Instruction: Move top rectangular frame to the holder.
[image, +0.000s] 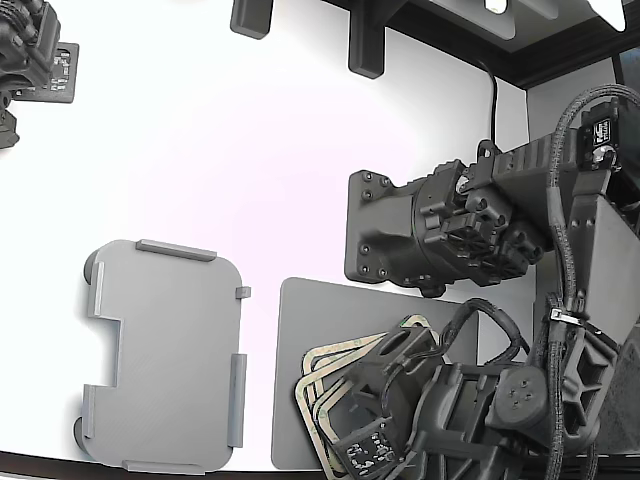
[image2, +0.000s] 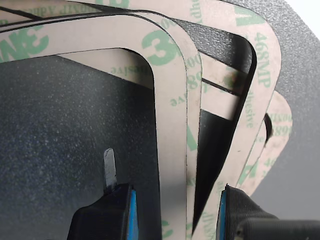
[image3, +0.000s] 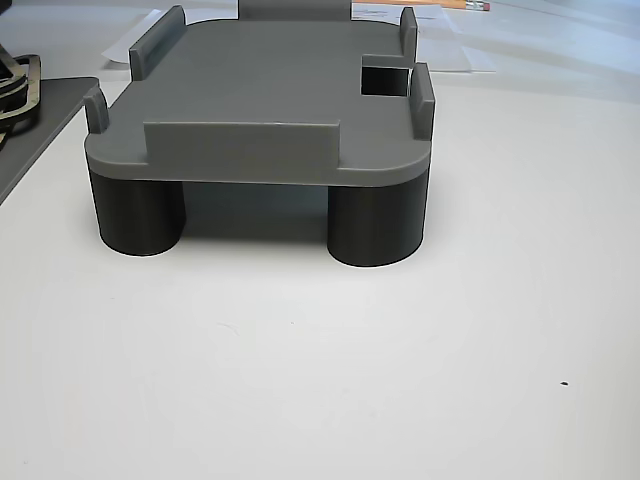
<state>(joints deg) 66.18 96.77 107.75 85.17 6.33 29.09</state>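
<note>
Gripper (image2: 172, 207) spread astride top rectangular frame (image2: 170, 120) edge in wrist view, holder (image: 165, 355) bare in exterior view

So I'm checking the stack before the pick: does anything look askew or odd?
Yes. The frames on the dark mat are fanned out, each rotated against the next, not squared up. The claw straddles one side of the top rectangular frame, jaws open. The holder is bare.

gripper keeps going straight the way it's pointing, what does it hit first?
Most likely the top rectangular frame: in the wrist view its long side runs between the open fingers of the gripper, with the dark mat beneath. Depth is unclear.
</note>
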